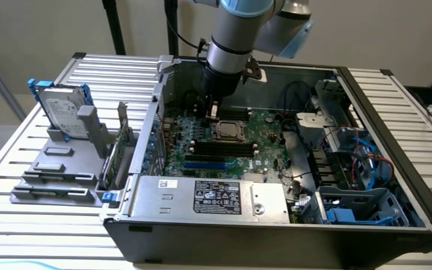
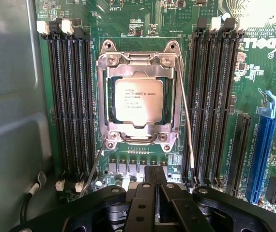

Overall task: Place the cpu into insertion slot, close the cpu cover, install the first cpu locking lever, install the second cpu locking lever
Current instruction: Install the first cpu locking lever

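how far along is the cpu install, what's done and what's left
Done: the cpu sits in the insertion slot and the cpu cover lies closed over it. In hand: nothing; the gripper is shut and empty near the socket. Left: one locking lever and the other lever both seem to stick out unlatched.

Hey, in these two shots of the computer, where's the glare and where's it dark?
Wrist view: glare whitens the top right corner of the board, the metal cover around the chip gleams, and the shut gripper is a dark silhouette. Exterior view: the table slats are brightly lit, while the circuit board inside the case lies in dimmer light below the arm.
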`<control>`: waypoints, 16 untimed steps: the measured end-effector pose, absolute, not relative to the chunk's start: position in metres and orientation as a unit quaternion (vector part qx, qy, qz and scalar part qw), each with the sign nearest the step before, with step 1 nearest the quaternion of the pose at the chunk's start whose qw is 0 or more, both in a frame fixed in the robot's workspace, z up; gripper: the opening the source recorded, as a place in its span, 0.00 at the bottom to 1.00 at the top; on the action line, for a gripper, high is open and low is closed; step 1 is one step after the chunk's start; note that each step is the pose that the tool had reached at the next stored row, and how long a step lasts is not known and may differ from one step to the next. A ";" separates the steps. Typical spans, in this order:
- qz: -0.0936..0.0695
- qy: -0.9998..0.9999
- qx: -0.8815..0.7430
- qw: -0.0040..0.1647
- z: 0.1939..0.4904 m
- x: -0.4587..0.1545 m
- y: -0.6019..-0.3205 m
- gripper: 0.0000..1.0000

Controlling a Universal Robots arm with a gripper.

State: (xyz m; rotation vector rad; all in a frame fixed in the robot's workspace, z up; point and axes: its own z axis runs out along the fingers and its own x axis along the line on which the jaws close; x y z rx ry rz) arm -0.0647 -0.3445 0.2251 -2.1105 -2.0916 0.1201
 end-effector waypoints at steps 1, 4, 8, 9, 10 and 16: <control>0.040 -0.701 -0.707 0.084 0.225 -0.065 -0.345 0.11; 0.040 -0.701 -0.707 0.084 0.225 -0.065 -0.345 0.11; 0.040 -0.701 -0.707 0.084 0.225 -0.065 -0.345 0.11; 0.040 -0.701 -0.707 0.084 0.225 -0.065 -0.345 0.11; 0.040 -0.701 -0.707 0.084 0.225 -0.065 -0.345 0.11; 0.039 -0.699 -0.709 0.084 0.225 -0.072 -0.346 0.11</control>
